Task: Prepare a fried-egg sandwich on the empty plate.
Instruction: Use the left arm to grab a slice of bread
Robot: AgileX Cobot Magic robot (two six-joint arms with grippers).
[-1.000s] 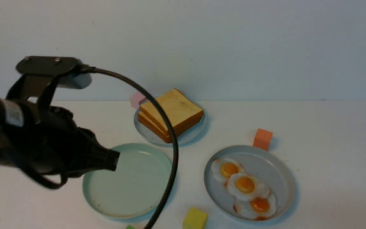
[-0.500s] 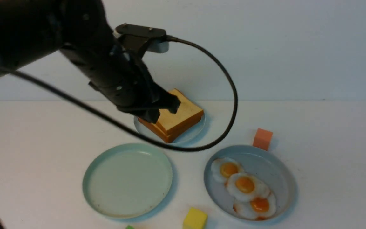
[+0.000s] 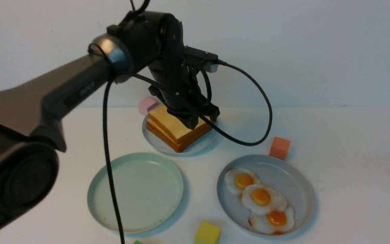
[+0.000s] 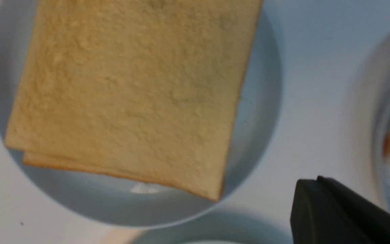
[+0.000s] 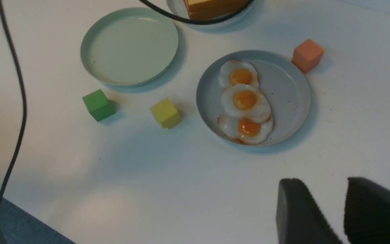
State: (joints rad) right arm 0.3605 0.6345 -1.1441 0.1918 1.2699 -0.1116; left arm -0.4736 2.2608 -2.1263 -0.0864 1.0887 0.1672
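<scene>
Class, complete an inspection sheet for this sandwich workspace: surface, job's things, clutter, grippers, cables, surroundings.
Surface: white table.
Job's things: toast stack on the light-blue plate; three fried eggs on the grey-blue plate; mint-green plate bare.
Clutter: pink cube behind the toast plate, orange cube, yellow cube, green cube.
Grippers: left gripper shut, at the toast stack, holding nothing; right gripper open, empty.
Cables: black cable loops from the left wrist beside the toast; second cable hangs across the mint-green plate in the front view.
Surroundings: pale wall; grey floor past the table edge.
</scene>
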